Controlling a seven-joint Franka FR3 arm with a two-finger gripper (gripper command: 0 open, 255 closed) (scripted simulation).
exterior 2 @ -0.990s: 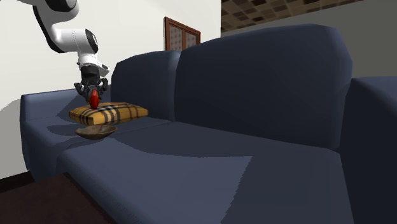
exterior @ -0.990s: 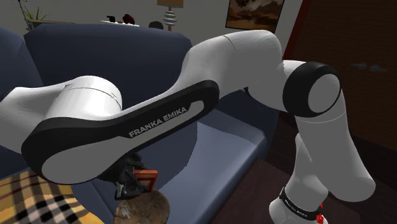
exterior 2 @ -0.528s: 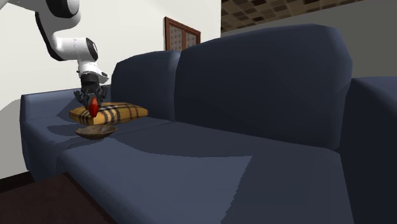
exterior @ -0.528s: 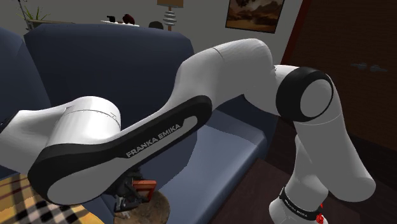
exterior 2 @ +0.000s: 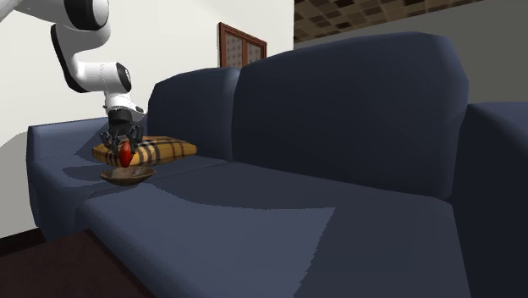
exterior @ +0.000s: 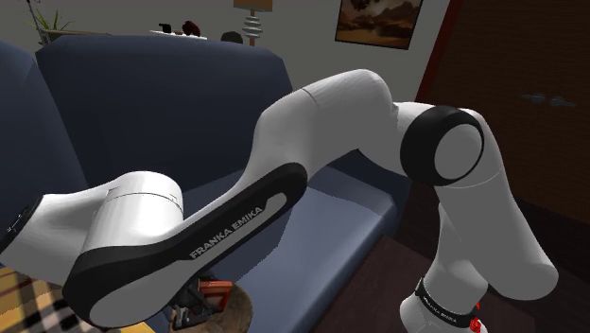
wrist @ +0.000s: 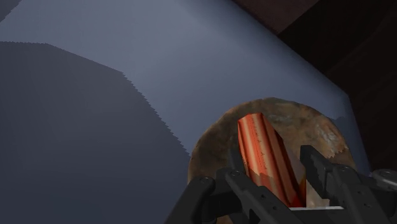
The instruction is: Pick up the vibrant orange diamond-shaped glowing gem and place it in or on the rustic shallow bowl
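My black gripper (wrist: 280,191) is shut on the orange-red gem (wrist: 266,159), a long faceted stone clasped between the fingers. Straight beneath it lies the brown mottled shallow bowl (wrist: 216,143) on the dark blue sofa seat. From the second exterior view the gripper (exterior 2: 125,151) holds the red gem (exterior 2: 126,153) just above the bowl (exterior 2: 129,175), near the sofa's armrest end. In the shoulder view the arm's white link covers most of the hand; a bit of the gem (exterior: 217,293) and the bowl's rim (exterior: 242,307) peek out under it.
A yellow plaid cushion (exterior 2: 156,149) lies right behind the bowl on the blue sofa (exterior 2: 279,195). The seat's front edge and the dark floor (wrist: 356,57) are close beside the bowl. Shelf items and a framed picture (exterior: 383,21) hang behind the sofa.
The arm has lowered, bringing the gripper and gem down from above the cushion's height to just over the bowl. The gem stays clasped.
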